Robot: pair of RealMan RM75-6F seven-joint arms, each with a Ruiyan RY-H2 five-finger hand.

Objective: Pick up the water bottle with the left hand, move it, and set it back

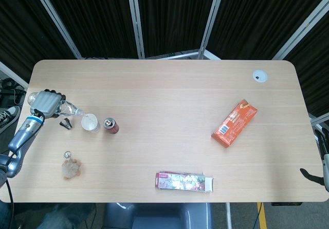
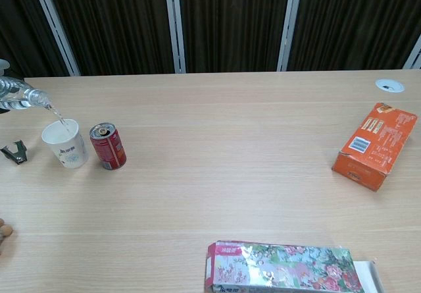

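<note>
Head view: left hand (image 1: 46,103) wrapped round bottle (image 1: 69,109), held tilted above table (image 1: 164,85), neck over cup (image 1: 90,122); can (image 1: 110,125) beside cup. Right hand: at the right edge, open and empty above the table. Chest view: bottle (image 2: 23,97) spilling a thin stream into cup (image 2: 64,143).

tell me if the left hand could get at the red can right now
Probably not as things stand: the left hand grips the tilted water bottle, and the paper cup stands between it and the red can.
</note>
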